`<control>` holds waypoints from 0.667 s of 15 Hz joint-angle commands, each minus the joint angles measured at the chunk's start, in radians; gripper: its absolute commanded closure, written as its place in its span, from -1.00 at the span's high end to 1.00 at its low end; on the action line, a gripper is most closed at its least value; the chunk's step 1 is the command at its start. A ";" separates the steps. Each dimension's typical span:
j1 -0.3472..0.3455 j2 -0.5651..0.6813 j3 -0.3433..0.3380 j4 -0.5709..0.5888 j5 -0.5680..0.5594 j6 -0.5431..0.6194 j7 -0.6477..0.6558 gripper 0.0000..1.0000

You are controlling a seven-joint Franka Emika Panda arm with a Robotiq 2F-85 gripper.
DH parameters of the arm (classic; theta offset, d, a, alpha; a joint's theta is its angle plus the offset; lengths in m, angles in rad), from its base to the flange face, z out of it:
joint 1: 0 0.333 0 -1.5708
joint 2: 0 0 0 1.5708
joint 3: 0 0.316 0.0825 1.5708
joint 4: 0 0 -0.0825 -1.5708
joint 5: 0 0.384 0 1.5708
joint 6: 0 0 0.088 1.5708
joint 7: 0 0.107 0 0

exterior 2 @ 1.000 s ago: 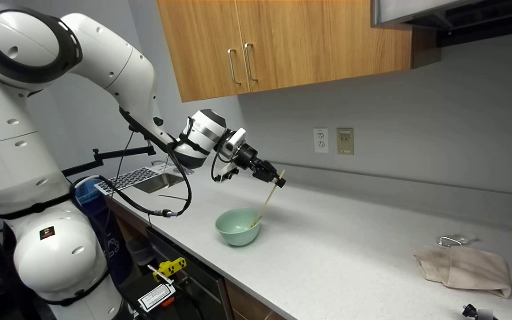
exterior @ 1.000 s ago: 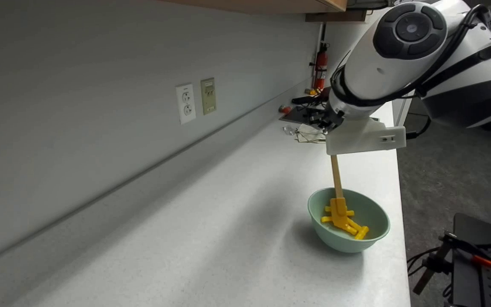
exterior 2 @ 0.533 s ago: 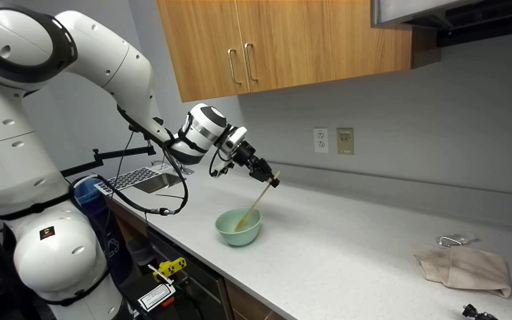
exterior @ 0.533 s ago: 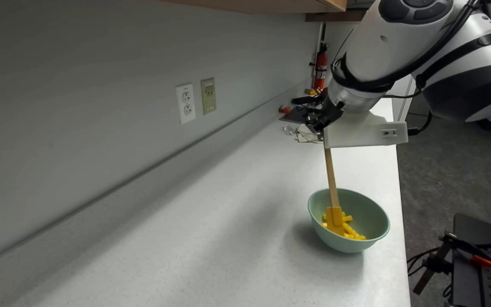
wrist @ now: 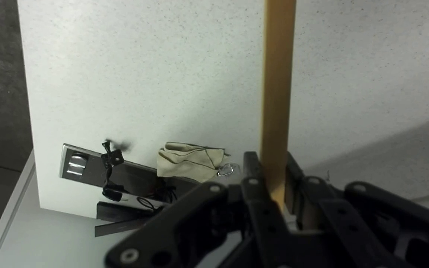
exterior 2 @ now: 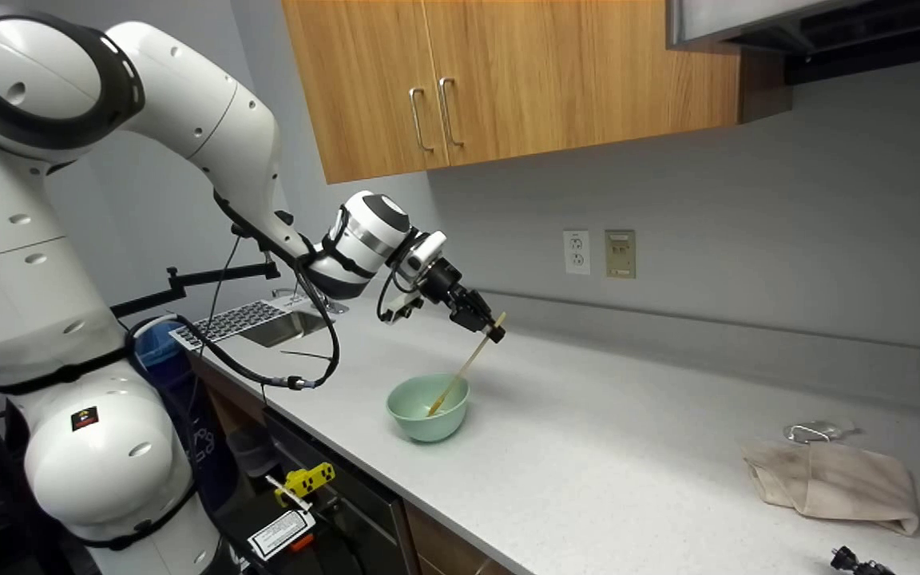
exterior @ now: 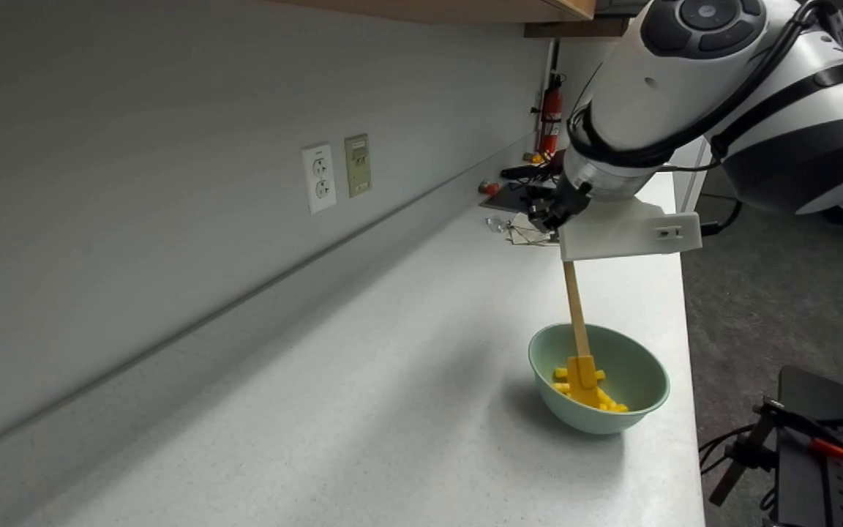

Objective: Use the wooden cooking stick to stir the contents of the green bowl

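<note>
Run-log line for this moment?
claw: shut on spatula; spatula: tilted, lower end among yellow pieces; yellow pieces: inside bowl; bowl: upright on counter

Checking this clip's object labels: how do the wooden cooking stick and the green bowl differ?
The wooden cooking stick is long, with a thin tan handle; the green bowl is round and pale mint. The stick leans, gripped by the claw; the bowl sits upright on the counter. Both show in both exterior views.

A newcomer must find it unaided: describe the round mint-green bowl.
Find the long white counter below the brown wooden cupboard. Near the counter's front edge sits the bowl: round, open-topped and pale green, unlike the long tan wooden stick slanting into it and the bright yellow pieces inside.
</note>
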 commanded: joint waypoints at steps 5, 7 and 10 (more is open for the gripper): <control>0.003 0.008 0.011 0.006 -0.098 -0.065 0.068 -0.91; 0.009 -0.010 0.018 0.005 -0.115 -0.085 0.071 -0.91; 0.013 -0.026 0.029 0.008 -0.159 -0.114 0.088 -0.91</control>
